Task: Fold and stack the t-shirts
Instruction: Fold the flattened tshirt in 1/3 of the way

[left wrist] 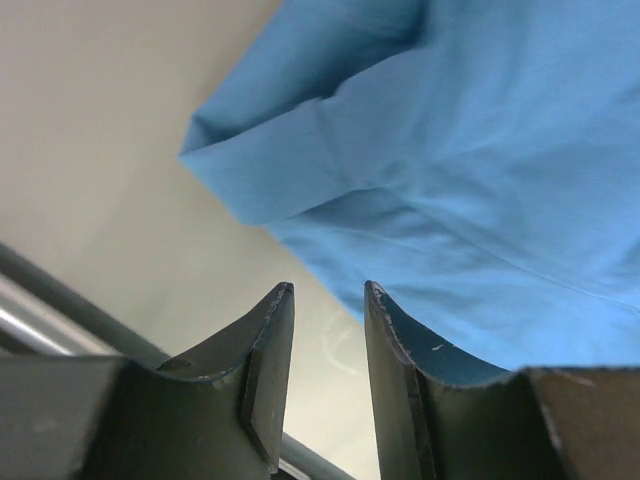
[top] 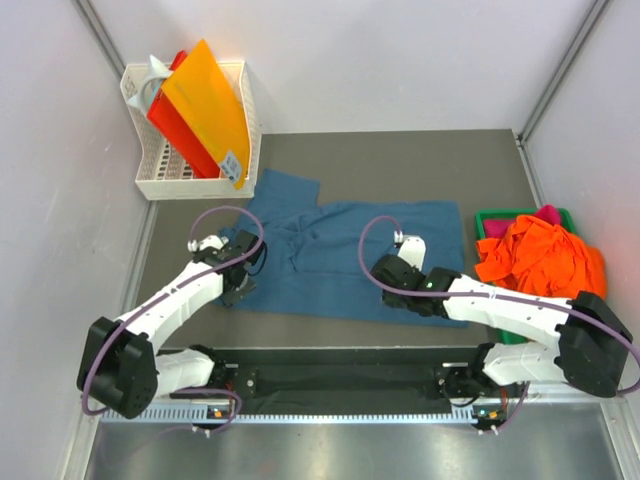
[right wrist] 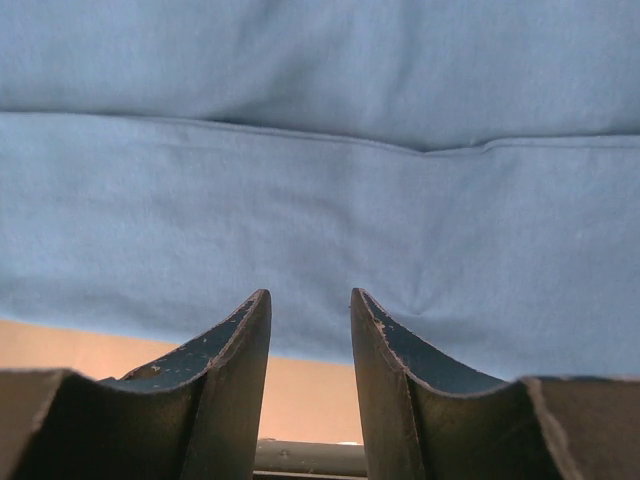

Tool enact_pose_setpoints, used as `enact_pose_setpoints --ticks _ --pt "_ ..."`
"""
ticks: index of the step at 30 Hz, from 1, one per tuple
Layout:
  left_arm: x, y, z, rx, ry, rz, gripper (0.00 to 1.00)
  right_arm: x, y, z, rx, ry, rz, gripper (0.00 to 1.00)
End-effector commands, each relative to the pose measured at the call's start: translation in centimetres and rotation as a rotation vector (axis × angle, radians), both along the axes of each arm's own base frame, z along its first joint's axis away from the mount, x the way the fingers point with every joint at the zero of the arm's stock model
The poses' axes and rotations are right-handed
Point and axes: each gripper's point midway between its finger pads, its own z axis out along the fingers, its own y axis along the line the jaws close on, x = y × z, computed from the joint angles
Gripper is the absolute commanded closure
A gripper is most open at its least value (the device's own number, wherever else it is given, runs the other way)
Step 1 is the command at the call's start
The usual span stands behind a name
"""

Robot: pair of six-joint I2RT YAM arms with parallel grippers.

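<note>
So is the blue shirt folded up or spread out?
Spread out: the blue shirt lies wide and rumpled on the table, one sleeve sticking out.

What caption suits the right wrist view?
Open right tool poised at the near edge of a spread teal-blue cloth t-shirt.

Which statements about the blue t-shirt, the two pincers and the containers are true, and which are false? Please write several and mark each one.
1. The blue t-shirt lies spread on the table. True.
2. The left pincer is shut on the shirt. False: its jaws stand apart with nothing between them.
3. Orange cloth is heaped on the green tray. True.
4. The white basket stands at the table's right side. False: it stands at the far left corner.
5. The right pincer is open at the shirt's near edge. True.
</note>
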Motion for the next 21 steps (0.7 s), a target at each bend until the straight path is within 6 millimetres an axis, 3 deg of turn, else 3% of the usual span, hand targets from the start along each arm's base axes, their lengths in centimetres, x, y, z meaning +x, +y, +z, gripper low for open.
enact_pose_setpoints --ticks 1,7,15,19,21 --pt "-2.2 1.4 -1.6 0.059 0.078 0.049 0.6 -0.2 0.6 0.0 0.003 -0.02 -0.019 0.62" --pt "-1.5 0.7 -4.4 0.071 0.14 0.022 0.58 -0.1 0.7 -0.1 -0.015 -0.027 -0.018 0.61" --pt "-1.1 0.2 -5.9 0.063 0.161 -0.001 0.58 0.0 0.1 0.0 -0.033 -0.04 -0.043 0.61" --pt "-2.1 -0.2 -7.2 0.036 0.204 -0.007 0.83 -0.1 -0.4 -0.1 -0.046 -0.039 -0.054 0.61" --pt "-2.4 -0.4 -7.6 0.022 0.22 -0.014 0.85 -0.1 -0.6 -0.1 -0.05 -0.041 -0.06 0.61"
